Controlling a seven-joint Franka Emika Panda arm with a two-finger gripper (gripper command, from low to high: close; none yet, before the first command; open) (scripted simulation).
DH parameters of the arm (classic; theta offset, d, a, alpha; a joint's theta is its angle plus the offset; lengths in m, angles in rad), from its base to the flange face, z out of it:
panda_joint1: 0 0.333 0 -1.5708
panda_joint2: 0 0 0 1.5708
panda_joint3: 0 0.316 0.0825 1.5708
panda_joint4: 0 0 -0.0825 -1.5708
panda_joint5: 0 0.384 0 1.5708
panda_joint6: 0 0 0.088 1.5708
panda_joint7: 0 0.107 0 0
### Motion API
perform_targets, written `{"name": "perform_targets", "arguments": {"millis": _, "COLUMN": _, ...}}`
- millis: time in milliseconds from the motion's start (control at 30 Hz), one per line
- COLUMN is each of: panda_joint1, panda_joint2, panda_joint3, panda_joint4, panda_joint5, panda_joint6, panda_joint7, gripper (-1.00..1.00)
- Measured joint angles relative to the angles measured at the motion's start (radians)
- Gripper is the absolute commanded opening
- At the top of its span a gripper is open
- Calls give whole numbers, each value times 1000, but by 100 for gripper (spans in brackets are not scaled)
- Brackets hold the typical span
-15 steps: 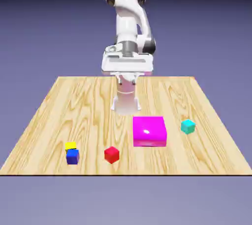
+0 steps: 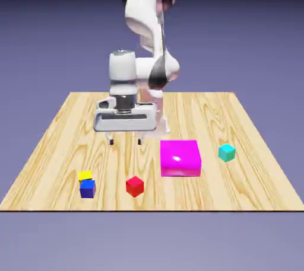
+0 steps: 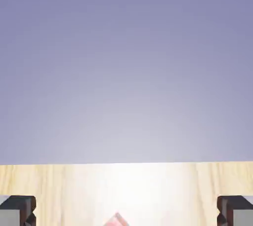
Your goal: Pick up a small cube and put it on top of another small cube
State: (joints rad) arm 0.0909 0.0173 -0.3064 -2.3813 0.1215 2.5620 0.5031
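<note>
The small dark blue cube rests on the table near the front left of the exterior view, touching the small yellow cube just behind it. My gripper hangs open above the table, behind and to the right of both cubes, with nothing between its fingers. In the hand view the two fingertips stand wide apart at the bottom corners. Only a red corner shows between them at the bottom edge; the blue and yellow cubes are out of that view.
A red cube sits in front of the gripper. A big magenta block lies to its right, and a teal cube further right. The wooden table's front edge runs just before the cubes.
The arm has swung toward the exterior view's left and forward, and the hand has come lower over the table. The cubes have not moved.
</note>
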Motion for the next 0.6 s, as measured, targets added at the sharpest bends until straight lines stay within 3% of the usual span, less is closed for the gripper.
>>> {"name": "perform_targets", "arguments": {"millis": 600, "panda_joint1": 96, "panda_joint2": 652, "panda_joint3": -340, "panda_joint4": 476, "panda_joint5": 135, "panda_joint6": -528, "panda_joint7": -264, "gripper": 0}}
